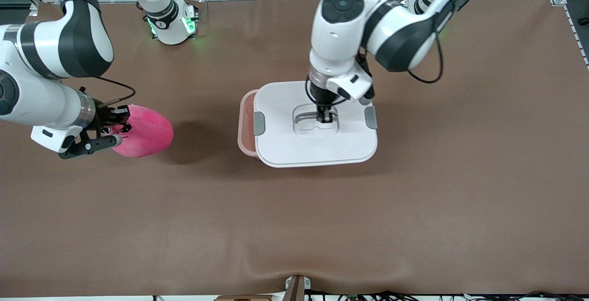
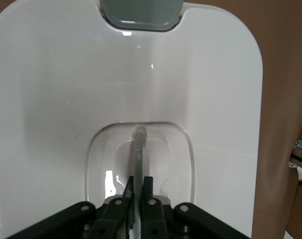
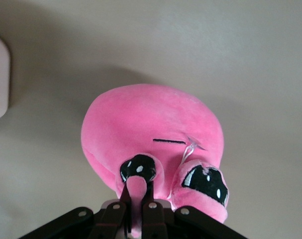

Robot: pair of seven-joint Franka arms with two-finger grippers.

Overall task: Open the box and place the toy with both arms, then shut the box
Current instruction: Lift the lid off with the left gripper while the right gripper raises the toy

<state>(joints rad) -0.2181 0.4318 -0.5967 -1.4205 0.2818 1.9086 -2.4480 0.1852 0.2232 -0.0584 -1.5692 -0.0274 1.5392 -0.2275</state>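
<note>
On the left gripper [image 2: 136, 196] I read the fingers [image 2: 148, 191] as closed tight on the clear handle [image 2: 139, 149], which runs up between them out of the recess at the centre of the white lid [image 1: 317, 144]. In the front view the lid sits offset from the pale pink tub [image 1: 245, 126]: a strip of the tub's rim shows at the edge toward the right arm's end of the desk [image 1: 414, 222], so I judge the lid unseated and carried by the left gripper, though I cannot tell how high it stands clear of the tub. The two grey clips [image 1: 259, 123] remain on the lid's short edges. On the right gripper [image 3: 137, 201] the fingers [image 3: 122, 199] are pinched on a fold of plush at the toy's [image 3: 155, 134] face, right at one of its dark eyes, and the shadow cast on the desk beside the toy indicates that it hangs in the air, over the bare desk well apart from the box, toward the right arm's end. The step in hand is the opening, with the toy ready for placement. The next move calls for me to carry the lid fully aside toward the left arm's end, clearing the tub mouth, before bringing the toy over the tub and lowering it; the two arms must not cross paths above the box.
</note>
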